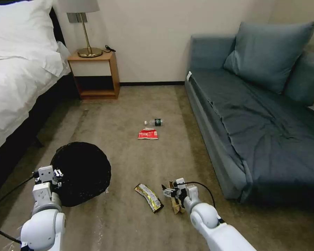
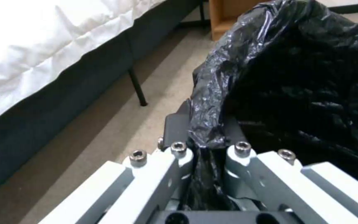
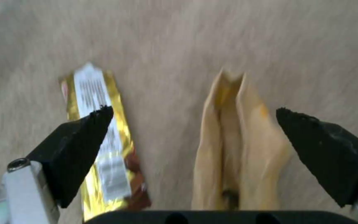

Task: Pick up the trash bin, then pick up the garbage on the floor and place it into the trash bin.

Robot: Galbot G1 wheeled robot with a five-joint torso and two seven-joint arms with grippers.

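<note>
The trash bin (image 1: 81, 172), lined with a crinkly black bag (image 2: 303, 77), stands at the near left of the floor (image 1: 129, 104). My left gripper (image 1: 55, 177) is shut on the bag at the bin's edge, pinching it (image 2: 206, 140). My right gripper (image 1: 171, 190) hangs open just above the garbage. In the right wrist view its open gripper (image 3: 193, 109) has the crumpled brown paper bag (image 3: 237, 149) between its fingers, with the dark-gold wrapper (image 3: 117, 165) under one fingertip (image 3: 79, 140). Farther off lie the clear bottle (image 1: 154, 122) and the red-white packet (image 1: 148, 134).
A bed (image 1: 17, 80) with white linen runs along the left. A wooden nightstand (image 1: 94, 75) with a lamp (image 1: 83, 28) stands at the back wall. A blue sofa (image 1: 261, 115) fills the right side. Open carpet lies between them.
</note>
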